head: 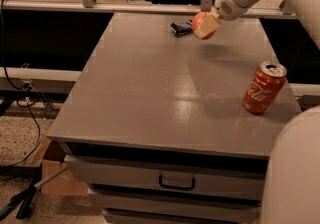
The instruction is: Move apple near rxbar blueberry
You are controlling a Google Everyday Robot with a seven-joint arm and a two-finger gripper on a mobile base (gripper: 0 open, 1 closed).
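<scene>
Though aloft, end effector [203,25] around apple [198,19]

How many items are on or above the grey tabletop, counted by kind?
Fruit: 1, the round red-and-yellow apple, held in the end effector at the grey tabletop's far edge.
Snack bars: 1, the flat dark navy-blue bar, just left of the apple.
Drink cans: 1, the red Coca-Cola can, right side.
Total: 3.
</scene>
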